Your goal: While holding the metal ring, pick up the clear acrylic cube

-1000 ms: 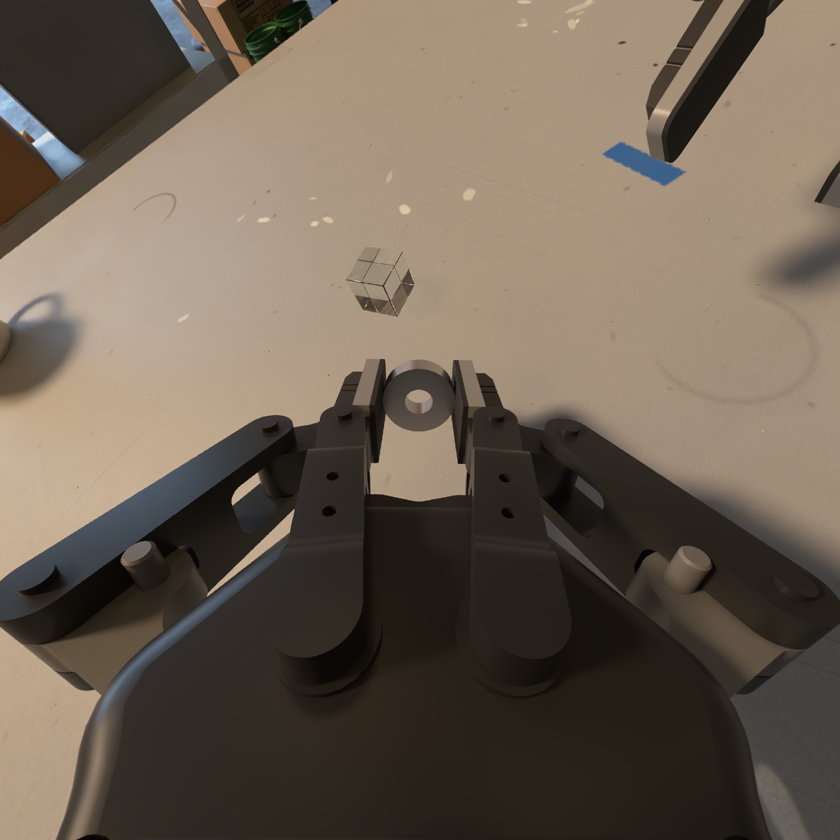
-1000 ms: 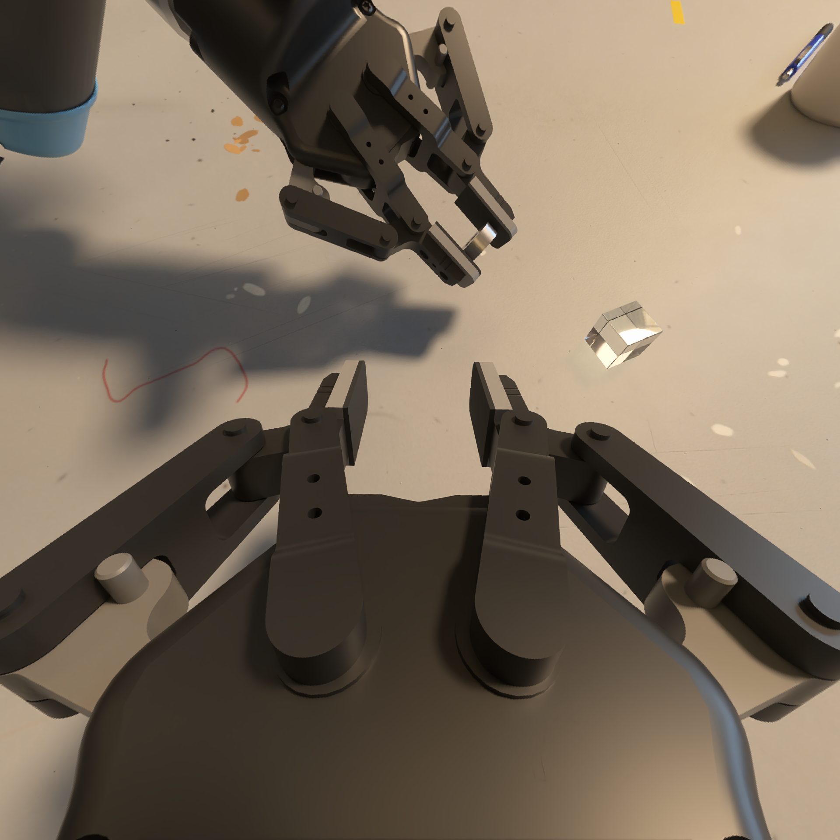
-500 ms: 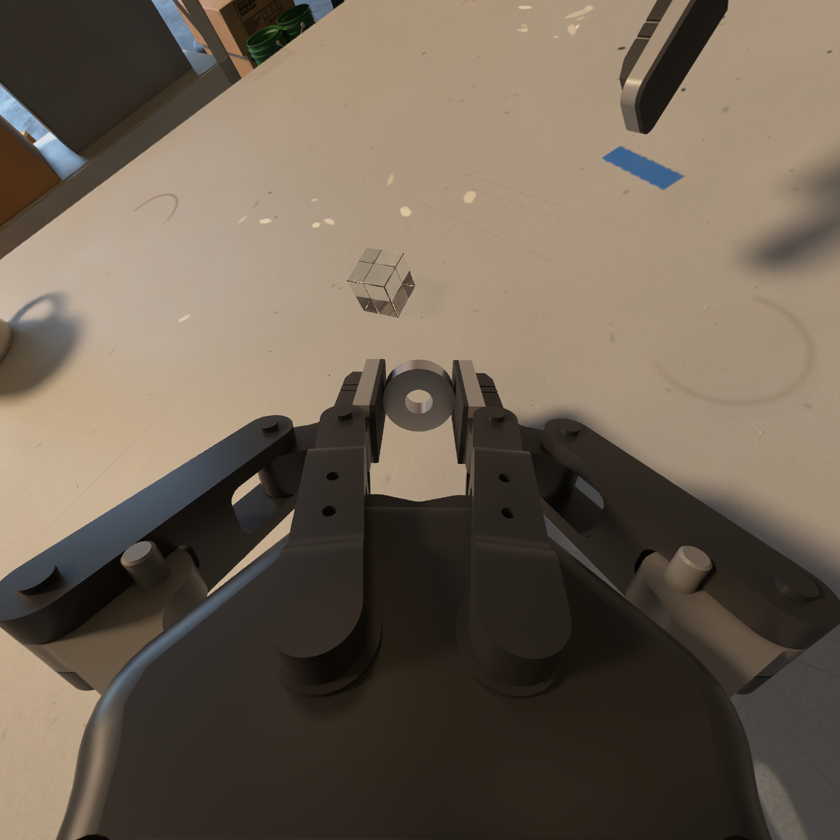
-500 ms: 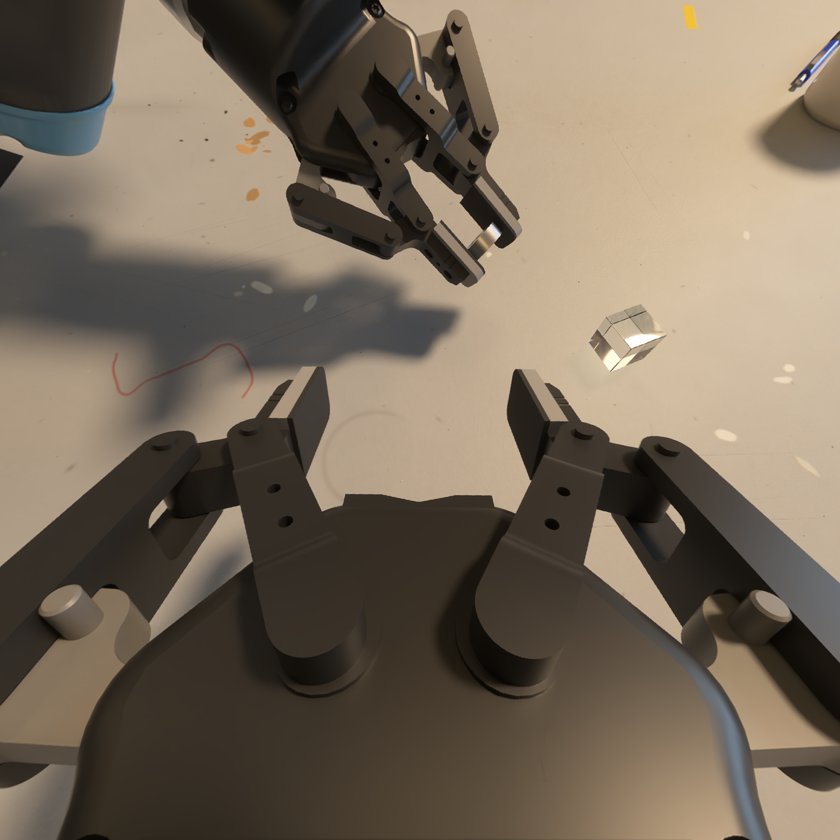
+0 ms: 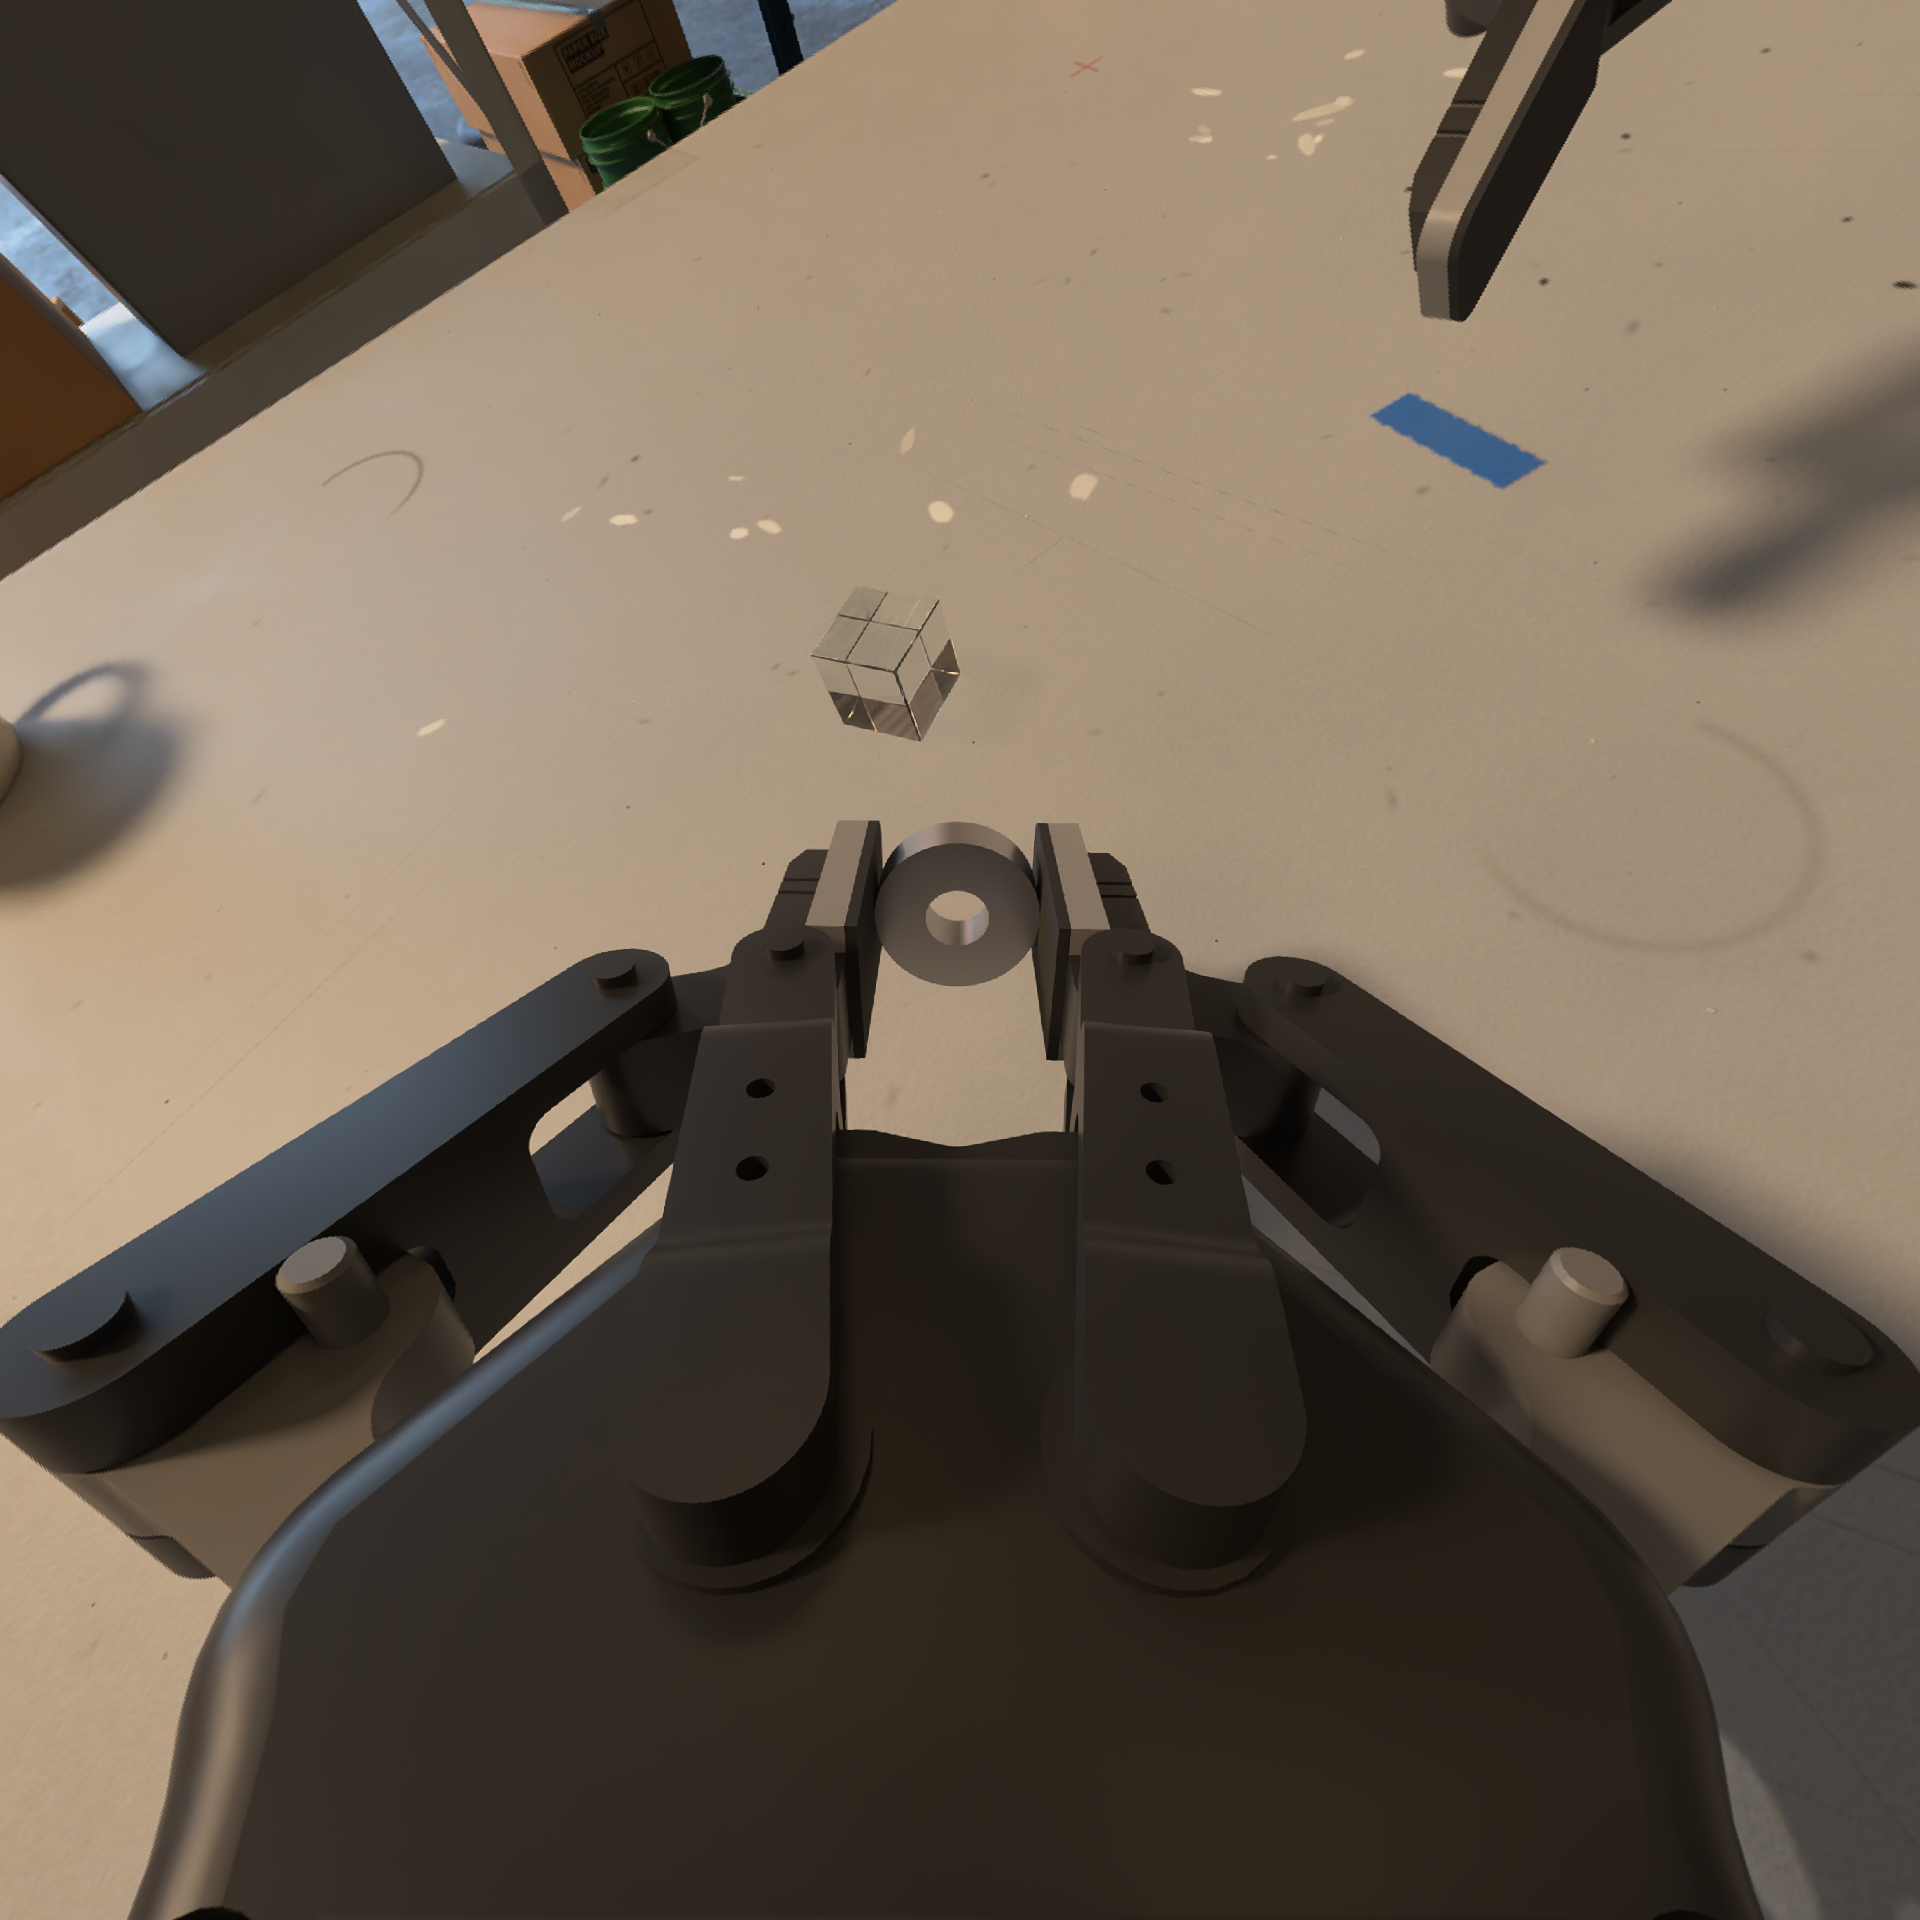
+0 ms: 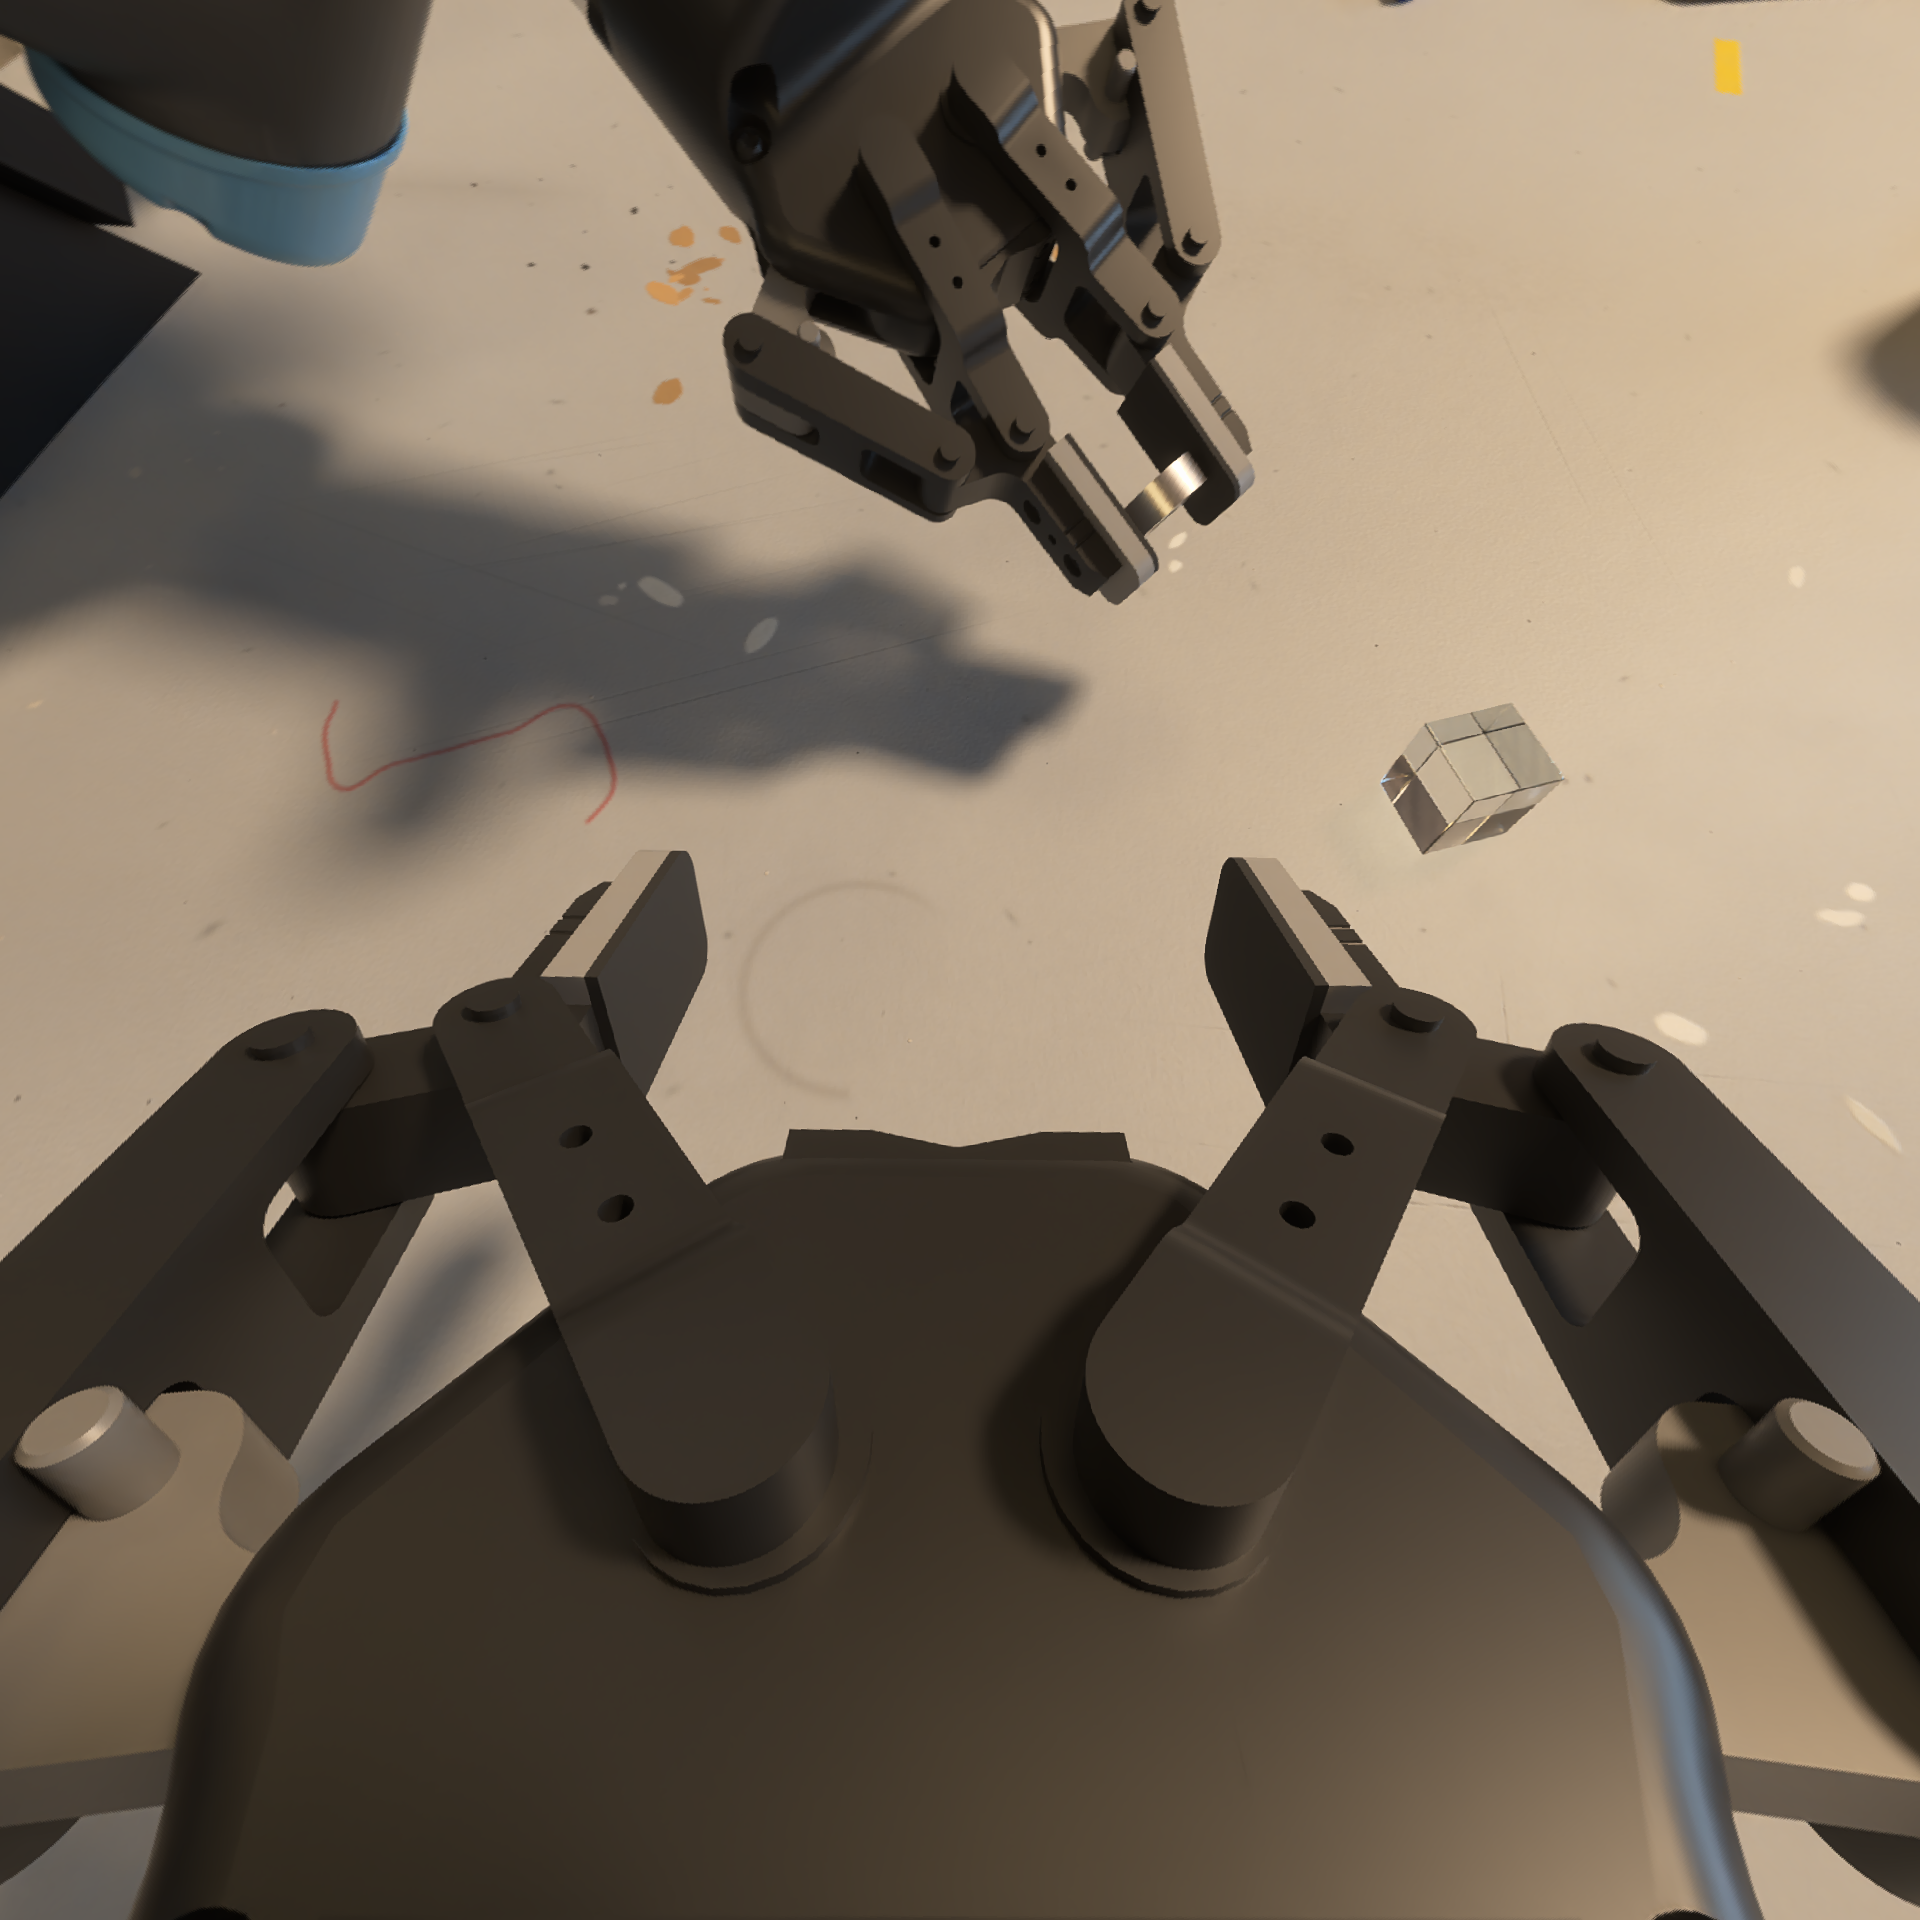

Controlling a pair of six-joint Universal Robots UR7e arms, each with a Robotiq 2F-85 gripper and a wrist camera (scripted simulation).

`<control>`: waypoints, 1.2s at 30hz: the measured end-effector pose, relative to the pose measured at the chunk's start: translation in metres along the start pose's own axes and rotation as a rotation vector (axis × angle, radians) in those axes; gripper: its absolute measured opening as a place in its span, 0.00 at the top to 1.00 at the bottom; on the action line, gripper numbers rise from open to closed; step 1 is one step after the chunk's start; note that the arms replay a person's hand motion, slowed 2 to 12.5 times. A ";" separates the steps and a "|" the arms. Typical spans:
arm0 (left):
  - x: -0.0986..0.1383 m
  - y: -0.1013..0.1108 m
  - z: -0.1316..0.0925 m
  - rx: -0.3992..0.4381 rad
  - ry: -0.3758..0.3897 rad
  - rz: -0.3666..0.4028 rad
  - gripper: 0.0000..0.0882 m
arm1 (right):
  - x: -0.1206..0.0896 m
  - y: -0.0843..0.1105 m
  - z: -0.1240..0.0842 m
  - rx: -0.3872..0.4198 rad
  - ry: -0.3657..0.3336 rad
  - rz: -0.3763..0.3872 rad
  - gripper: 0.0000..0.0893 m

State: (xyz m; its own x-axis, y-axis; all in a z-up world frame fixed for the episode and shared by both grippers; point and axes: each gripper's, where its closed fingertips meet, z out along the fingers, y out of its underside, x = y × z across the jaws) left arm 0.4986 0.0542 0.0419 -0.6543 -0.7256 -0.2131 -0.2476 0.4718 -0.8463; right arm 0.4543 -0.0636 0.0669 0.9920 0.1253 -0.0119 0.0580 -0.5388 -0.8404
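Observation:
My left gripper (image 5: 956, 883) is shut on the metal ring (image 5: 956, 920), a thick silver washer held upright above the table. The clear acrylic cube (image 5: 885, 663) lies on the beige table just ahead of it and slightly left. In the right wrist view my right gripper (image 6: 956, 914) is open and empty above the table. The cube (image 6: 1470, 777) lies ahead of it to the right, beyond the right fingertip. The left gripper (image 6: 1148, 509) with the ring (image 6: 1166, 488) hangs farther off at top centre.
A finger of the right gripper (image 5: 1486, 197) shows at the top right of the left wrist view, near a blue tape strip (image 5: 1457, 438). Cardboard boxes and green buckets (image 5: 644, 114) stand beyond the table's far edge. A pale object (image 5: 5, 764) sits at the left edge.
My right gripper has opened wide and drawn a little closer to the cube. My left gripper has shifted slightly, still shut on the ring. The cube has not moved.

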 end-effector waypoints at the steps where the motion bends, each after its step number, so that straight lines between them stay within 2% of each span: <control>1: 0.000 0.000 0.000 0.001 0.000 -0.002 0.71 | 0.000 0.001 -0.001 0.003 -0.012 -0.005 0.07; 5: 0.000 0.000 0.000 0.000 0.000 -0.005 0.71 | 0.003 0.007 -0.005 0.010 -0.040 -0.029 0.09; 8: 0.000 0.001 0.000 -0.006 -0.002 0.002 0.71 | 0.012 0.015 -0.007 0.005 -0.026 -0.042 0.10; 20: 0.007 0.011 0.007 -0.093 -0.010 0.079 0.71 | 0.079 0.046 -0.003 -0.041 0.164 0.009 0.17; 28: 0.012 0.020 0.010 -0.158 -0.010 0.133 0.71 | 0.111 0.032 0.007 0.000 0.218 0.020 0.18; 36: 0.012 0.021 0.010 -0.164 0.012 0.101 0.71 | 0.128 0.021 0.029 -0.015 0.187 0.005 0.17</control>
State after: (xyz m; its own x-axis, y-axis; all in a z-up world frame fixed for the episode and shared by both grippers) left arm 0.4923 0.0503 0.0165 -0.6899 -0.6647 -0.2868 -0.2926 0.6184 -0.7294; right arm 0.5792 -0.0345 0.0316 0.9958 -0.0337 0.0856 0.0528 -0.5519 -0.8323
